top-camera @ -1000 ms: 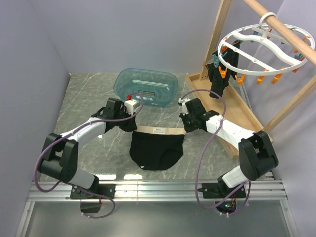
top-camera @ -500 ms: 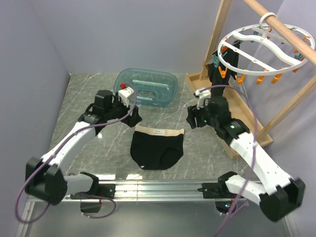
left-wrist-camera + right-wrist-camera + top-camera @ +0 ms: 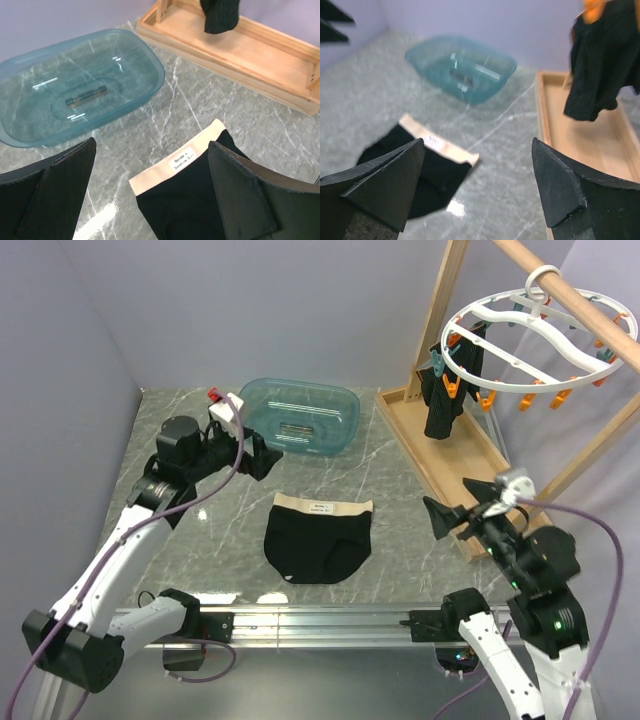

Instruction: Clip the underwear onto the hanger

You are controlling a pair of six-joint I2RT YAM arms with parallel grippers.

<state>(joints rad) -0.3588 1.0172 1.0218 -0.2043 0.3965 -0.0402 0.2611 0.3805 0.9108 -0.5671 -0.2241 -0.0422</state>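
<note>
The underwear (image 3: 318,540), black with a cream waistband and a small label, lies flat on the marble table with nothing touching it. It also shows in the left wrist view as the underwear (image 3: 180,200) and in the right wrist view as the underwear (image 3: 437,170). My left gripper (image 3: 264,458) hovers open to its upper left, near the basin; in its own view the left gripper (image 3: 152,144) is empty. My right gripper (image 3: 450,500) hangs open off to the right, and up close the right gripper (image 3: 478,141) holds nothing. The white ring hanger (image 3: 500,300) hangs from the pole at the top right.
A teal basin (image 3: 295,415) sits behind the underwear. A wooden rack's base tray (image 3: 450,455) runs along the right, and its pole (image 3: 575,295) carries the hanger. A narrow black garment (image 3: 440,405) dangles from a hanger clip over the tray.
Both grippers have let go of the waistband corners and opened. The left arm has pulled back to the upper left. The right arm has swung away to the near right. The underwear stays flat.
</note>
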